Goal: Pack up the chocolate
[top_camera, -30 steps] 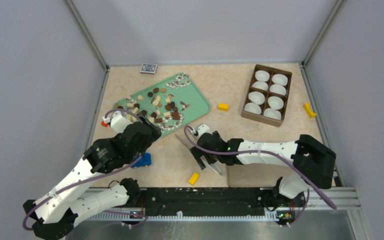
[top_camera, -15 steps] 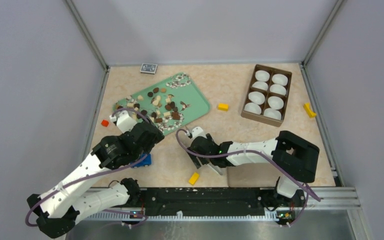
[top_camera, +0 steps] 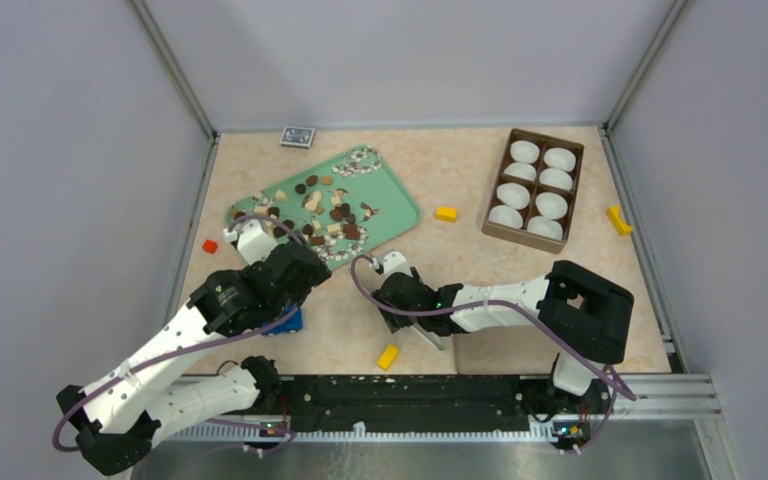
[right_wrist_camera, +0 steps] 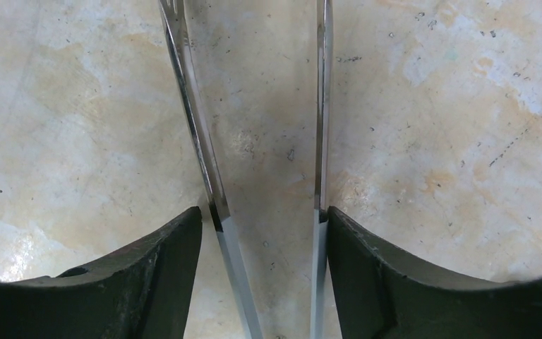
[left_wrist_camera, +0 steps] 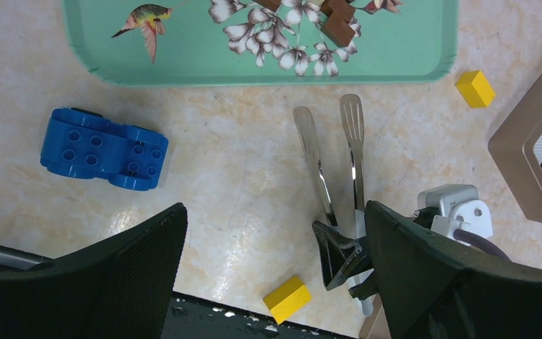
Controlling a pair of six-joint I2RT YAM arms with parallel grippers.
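The chocolate [top_camera: 325, 215] lies as many small dark, tan and cream pieces on a green flowered tray [top_camera: 401, 199]; two brown cubes [left_wrist_camera: 338, 27] show at the tray's near edge [left_wrist_camera: 254, 75]. Metal tweezers [left_wrist_camera: 353, 141] lie flat on the table below the tray. My right gripper [right_wrist_camera: 265, 215] is low over them, and its fingers [right_wrist_camera: 367, 261] are closed against the outsides of both tweezer arms [right_wrist_camera: 322, 141]. From above, the right gripper [top_camera: 400, 305] covers most of the tweezers. My left gripper [left_wrist_camera: 275, 219] hangs wide open over bare table with nothing between its fingers.
A brown box with white cups [top_camera: 535, 190] stands at the back right. A blue toy car [left_wrist_camera: 106, 148] lies left of the tweezers. Yellow blocks [left_wrist_camera: 287, 298] [left_wrist_camera: 475, 88] [top_camera: 618, 220], a red block [top_camera: 210, 246] and a card deck [top_camera: 297, 136] are scattered about.
The right arm drew in to the left over the tweezers, and its fingers narrowed until they met the tweezer arms. The left arm shifted slightly, uncovering more of the red block.
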